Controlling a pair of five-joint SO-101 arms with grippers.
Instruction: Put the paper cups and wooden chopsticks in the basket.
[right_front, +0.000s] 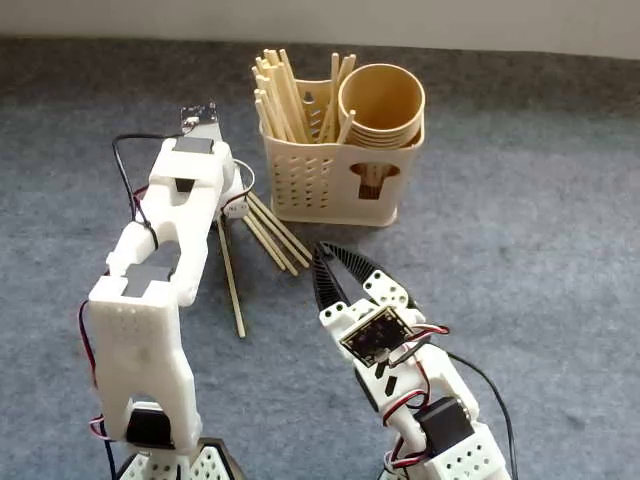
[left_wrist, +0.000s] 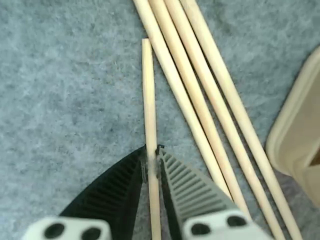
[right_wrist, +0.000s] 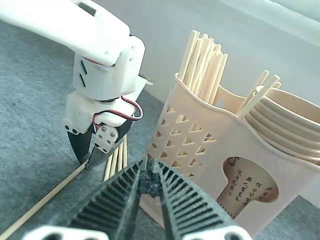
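My left gripper (left_wrist: 151, 154) is shut on a single wooden chopstick (left_wrist: 148, 90) that lies on the grey carpet. In the right wrist view the same left gripper (right_wrist: 93, 158) pinches that chopstick (right_wrist: 45, 199) close to the floor. Four more loose chopsticks (left_wrist: 210, 95) lie beside it, next to the basket (right_front: 320, 185). The basket holds several chopsticks (right_front: 285, 95) and stacked paper cups (right_front: 382, 100). My right gripper (right_front: 321, 250) is shut with nothing in it, just in front of the basket (right_wrist: 200, 150).
Grey carpet (right_front: 540, 230) covers the whole surface, with free room to the right of the basket and at the far left. The left arm's white body (right_front: 165, 250) stretches over the carpet left of the loose chopsticks (right_front: 275, 235).
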